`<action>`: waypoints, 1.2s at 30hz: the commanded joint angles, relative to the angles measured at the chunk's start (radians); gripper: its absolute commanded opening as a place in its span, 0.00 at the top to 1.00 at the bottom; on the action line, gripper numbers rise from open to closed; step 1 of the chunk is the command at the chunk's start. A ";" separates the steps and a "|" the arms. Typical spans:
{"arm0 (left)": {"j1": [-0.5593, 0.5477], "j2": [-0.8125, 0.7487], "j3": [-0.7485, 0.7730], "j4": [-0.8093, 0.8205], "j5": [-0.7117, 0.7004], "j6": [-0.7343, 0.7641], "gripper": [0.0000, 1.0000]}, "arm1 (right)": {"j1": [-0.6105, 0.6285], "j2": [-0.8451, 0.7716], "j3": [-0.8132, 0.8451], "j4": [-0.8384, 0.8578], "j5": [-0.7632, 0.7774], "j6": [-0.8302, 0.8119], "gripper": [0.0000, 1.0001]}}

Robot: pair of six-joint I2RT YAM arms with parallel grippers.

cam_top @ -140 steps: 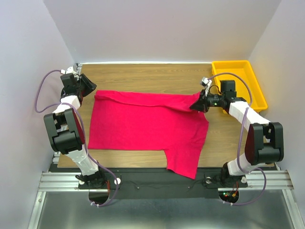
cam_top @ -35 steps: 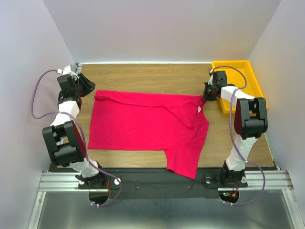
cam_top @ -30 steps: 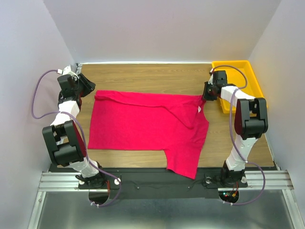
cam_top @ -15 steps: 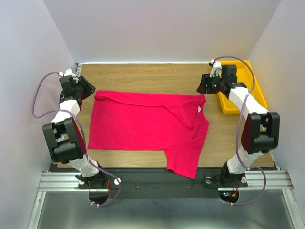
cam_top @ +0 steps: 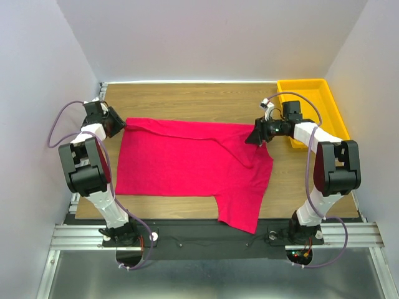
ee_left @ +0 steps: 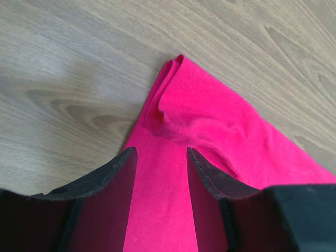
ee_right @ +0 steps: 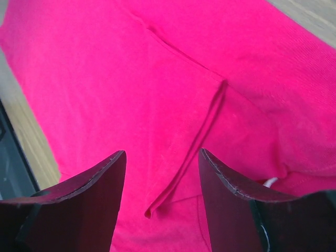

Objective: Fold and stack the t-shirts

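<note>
One shirt [cam_top: 187, 162], crimson-pink and short-sleeved, lies spread flat on a wooden table [cam_top: 187, 99]; every place below is given from the shirt. Nearest part: a flap at its near right, running past the table's near edge toward the black rail [cam_top: 206, 240]. Left arm [cam_top: 84, 171]: stands just off the shirt's near left side, reaching along that side toward the far end. Right arm [cam_top: 333, 174]: stands off the near right side, well clear of the cloth, and bends in toward the far right corner. Shirt body: mostly smooth, with one diagonal crease crossing its right half. Left gripper [cam_top: 118, 123]: at the far left corner, low over the cloth, fingers spread; the rolled, stitched hem of that corner shows in the gap between them, and nothing is pinched. Right gripper [cam_top: 254, 138]: at the far right corner, fingers spread above a raised crease, nothing pinched; whether the tips touch the cloth cannot be told. Tray [cam_top: 333, 115]: yellow plastic, beyond the far right corner, apart from the shirt.
</note>
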 commanded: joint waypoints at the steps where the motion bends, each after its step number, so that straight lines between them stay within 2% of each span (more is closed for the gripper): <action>1: -0.002 -0.018 0.031 0.013 0.008 -0.014 0.46 | -0.003 -0.009 0.015 0.023 -0.077 -0.027 0.37; 4: -0.002 0.002 0.062 0.013 0.013 -0.034 0.45 | -0.003 -0.006 0.005 0.025 -0.080 -0.027 0.37; 5: -0.004 0.012 0.086 -0.002 0.018 -0.044 0.32 | -0.003 -0.004 0.003 0.025 -0.080 -0.025 0.37; 7: -0.004 0.044 0.117 -0.028 0.022 -0.049 0.27 | -0.003 -0.001 0.003 0.025 -0.077 -0.028 0.37; 12: -0.019 0.104 0.206 -0.103 0.010 -0.034 0.27 | -0.003 0.007 0.003 0.023 -0.076 -0.027 0.38; 18: -0.040 0.176 0.266 -0.205 0.008 0.038 0.32 | -0.002 -0.001 0.003 0.023 -0.067 -0.024 0.38; 23: -0.053 0.119 0.219 -0.225 -0.031 0.055 0.35 | -0.003 -0.006 0.003 0.023 -0.060 -0.022 0.38; 27: -0.054 0.046 0.145 -0.234 -0.128 0.065 0.35 | -0.003 -0.012 0.005 0.023 -0.060 -0.022 0.38; 36: -0.054 0.061 0.117 -0.289 -0.202 0.101 0.34 | -0.003 -0.035 0.005 0.023 -0.061 -0.019 0.38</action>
